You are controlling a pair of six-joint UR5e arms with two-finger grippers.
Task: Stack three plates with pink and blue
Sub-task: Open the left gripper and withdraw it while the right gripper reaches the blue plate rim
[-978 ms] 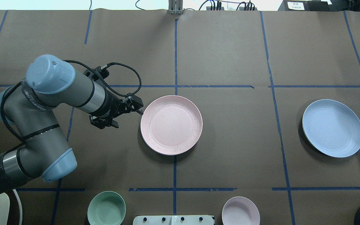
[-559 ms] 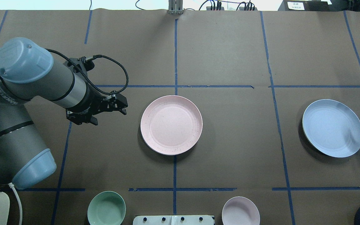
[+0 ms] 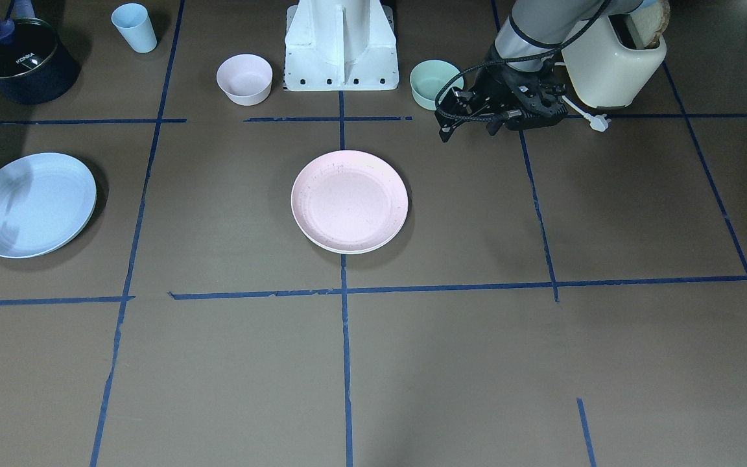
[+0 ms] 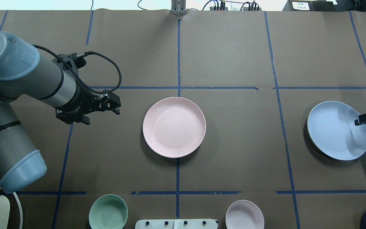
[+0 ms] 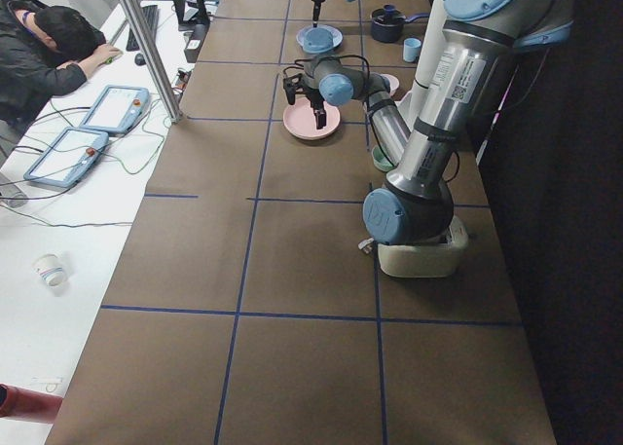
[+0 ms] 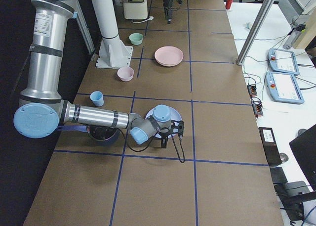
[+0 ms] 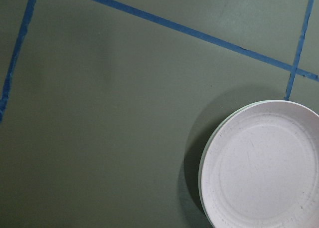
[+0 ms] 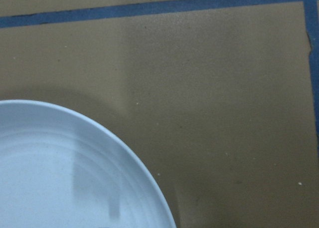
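The pale pink plate (image 4: pixel 174 127) lies flat at the table's middle and also shows in the front view (image 3: pixel 349 201). A thin pale rim under it (image 7: pixel 204 198) looks like the cream-white plate; the rest of that plate is hidden. The pale blue plate (image 4: pixel 338 130) lies alone at the right, also seen in the front view (image 3: pixel 32 204). My left gripper (image 4: pixel 117 108) is open and empty, well left of the pink plate. My right gripper (image 4: pixel 357 121) reaches in over the blue plate's right rim and looks open, holding nothing.
A small green bowl (image 4: pixel 108 212) and a small pink bowl (image 4: pixel 244 215) stand beside the robot base (image 3: pixel 341 45). A toaster (image 3: pixel 613 61), a dark pot (image 3: pixel 20 61) and a blue cup (image 3: pixel 134 27) stand at the near corners.
My left gripper has drawn back to the left, away from the pink plate's edge. My right gripper has come in from the right edge, over the blue plate's rim.
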